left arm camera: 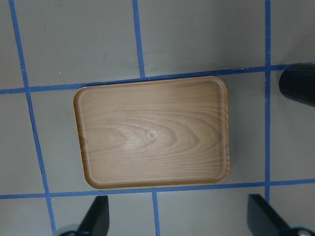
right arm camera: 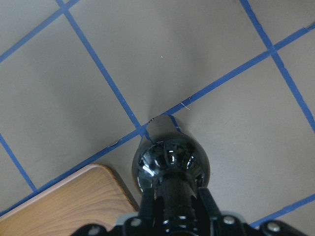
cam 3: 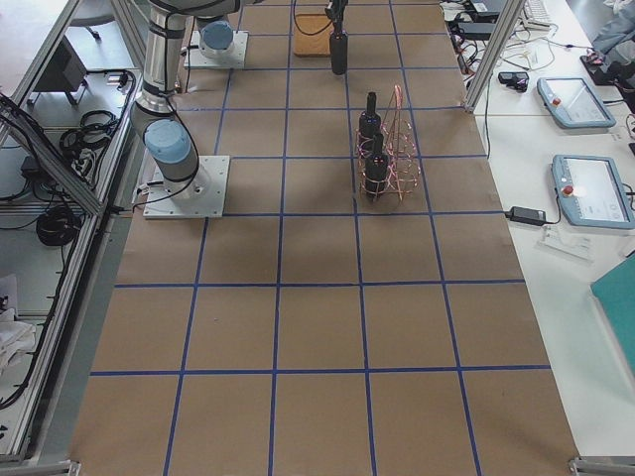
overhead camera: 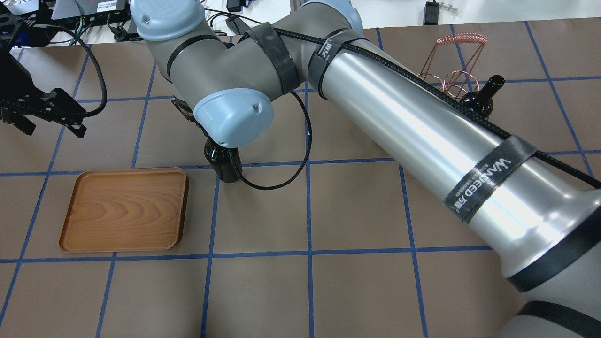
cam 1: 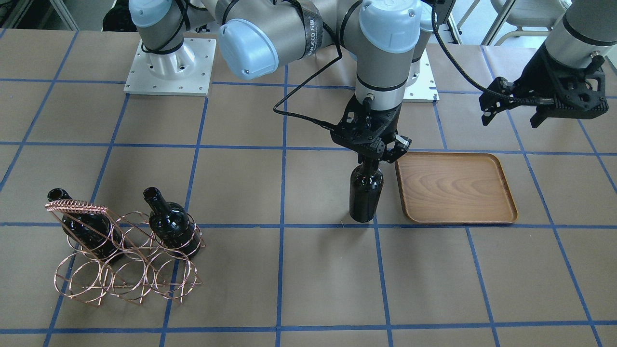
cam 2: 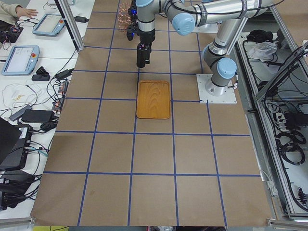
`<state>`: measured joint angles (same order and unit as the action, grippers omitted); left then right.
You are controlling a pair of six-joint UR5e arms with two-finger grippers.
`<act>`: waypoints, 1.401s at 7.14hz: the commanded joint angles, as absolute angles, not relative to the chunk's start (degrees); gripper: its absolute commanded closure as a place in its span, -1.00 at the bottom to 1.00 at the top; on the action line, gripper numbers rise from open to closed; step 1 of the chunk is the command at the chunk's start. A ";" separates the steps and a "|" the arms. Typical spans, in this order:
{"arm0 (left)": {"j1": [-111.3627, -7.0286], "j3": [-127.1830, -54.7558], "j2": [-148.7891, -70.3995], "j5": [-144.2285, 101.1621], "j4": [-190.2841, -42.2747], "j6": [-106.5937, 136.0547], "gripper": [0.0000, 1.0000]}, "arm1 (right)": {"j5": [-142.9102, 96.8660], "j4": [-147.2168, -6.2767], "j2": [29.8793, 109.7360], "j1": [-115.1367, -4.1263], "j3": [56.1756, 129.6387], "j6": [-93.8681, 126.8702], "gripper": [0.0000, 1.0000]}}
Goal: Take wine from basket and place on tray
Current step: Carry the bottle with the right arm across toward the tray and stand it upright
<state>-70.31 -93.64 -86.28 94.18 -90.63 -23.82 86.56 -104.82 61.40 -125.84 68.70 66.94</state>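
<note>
My right gripper (cam 1: 370, 161) is shut on the neck of a black wine bottle (cam 1: 366, 193). It holds the bottle upright, with the base at or just above the table, right beside the short edge of the wooden tray (cam 1: 455, 188). The right wrist view shows the bottle's shoulder (right arm camera: 170, 162) below my fingers and a tray corner (right arm camera: 64, 196). The tray (left arm camera: 152, 137) has nothing on it. My left gripper (cam 1: 512, 120) is open and empty, above the table beyond the tray. The copper wire basket (cam 1: 120, 270) holds two more bottles (cam 1: 87, 226) (cam 1: 171, 224).
The table is brown paper with a blue tape grid. The right arm's long link (overhead camera: 422, 136) stretches across the table from the basket side. The arm base plates (cam 1: 168, 67) stand at the robot's edge. Operator pendants (cam 3: 585, 188) lie on side desks.
</note>
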 commanded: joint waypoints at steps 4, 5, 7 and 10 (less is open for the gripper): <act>-70.14 -93.60 -86.48 93.78 -90.70 -23.82 -1.00 | 86.49 -105.21 61.35 -126.39 69.52 63.73 -0.99; -70.14 -93.52 -86.48 93.95 -90.70 -23.82 -1.00 | 86.31 -105.38 61.35 -126.39 69.52 64.59 -1.00; -70.14 -93.43 -86.48 94.22 -90.62 -23.82 -1.00 | 86.31 -105.38 61.87 -126.30 69.43 64.34 -1.00; -70.84 -93.08 -87.10 93.87 -90.62 -21.37 -1.00 | 87.35 -101.46 66.60 -123.41 69.78 59.28 -1.00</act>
<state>-70.44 -93.36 -86.90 94.04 -90.62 -22.81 86.58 -104.17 64.41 -124.85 69.59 62.94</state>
